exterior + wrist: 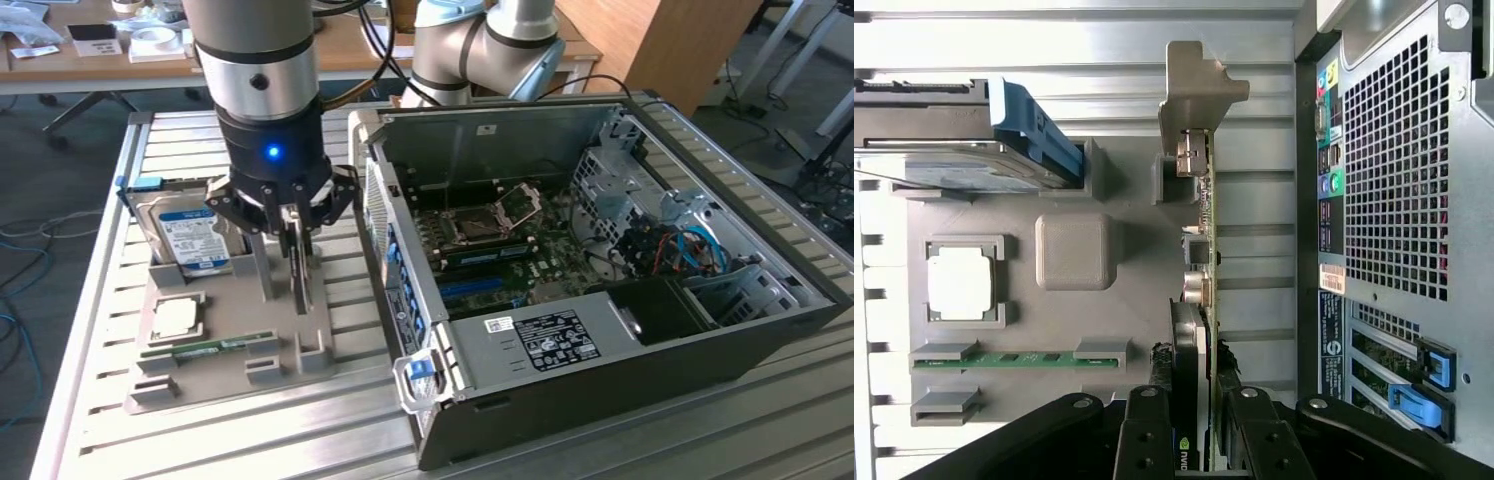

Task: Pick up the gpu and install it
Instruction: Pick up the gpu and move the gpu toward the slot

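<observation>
The gpu [302, 285] is held on edge above the grey holder tray [260, 320], just beside the open computer case [507, 130]. In the wrist view the gpu [1199, 250] shows edge-on, with its silver end bracket [1194, 85] at the far end. My gripper [291, 235] hangs straight down over the card. Its black fingers [1146, 430] sit on both sides of the card's near end, pressed against it, so the gripper [1199, 420] is shut on the card. The motherboard [494, 250] lies exposed inside the case.
A silver hard drive [187, 235] with a blue label, a CPU [176, 315] and a green memory stick [211, 348] rest in the tray. The case's rear panel [1394, 170] is close beside the card. A second arm [481, 50] stands behind the case.
</observation>
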### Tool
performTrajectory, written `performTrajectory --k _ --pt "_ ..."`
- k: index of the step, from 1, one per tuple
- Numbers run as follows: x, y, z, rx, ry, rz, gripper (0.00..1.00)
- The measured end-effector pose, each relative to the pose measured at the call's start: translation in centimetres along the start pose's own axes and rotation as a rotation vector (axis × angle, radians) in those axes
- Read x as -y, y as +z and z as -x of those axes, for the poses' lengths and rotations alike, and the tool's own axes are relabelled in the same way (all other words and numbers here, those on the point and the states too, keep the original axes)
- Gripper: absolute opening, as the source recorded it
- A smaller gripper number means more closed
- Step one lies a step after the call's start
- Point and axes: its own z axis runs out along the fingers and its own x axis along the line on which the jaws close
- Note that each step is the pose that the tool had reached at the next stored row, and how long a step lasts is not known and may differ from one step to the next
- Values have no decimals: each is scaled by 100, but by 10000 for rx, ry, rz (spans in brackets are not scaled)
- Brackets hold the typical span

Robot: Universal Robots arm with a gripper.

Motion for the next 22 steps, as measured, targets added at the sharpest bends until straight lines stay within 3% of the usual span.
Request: performTrajectory --k 12,22 --pt "0 -12 0 -6 1 -6 27" --pt "-8 -189 5 -2 1 -2 27"
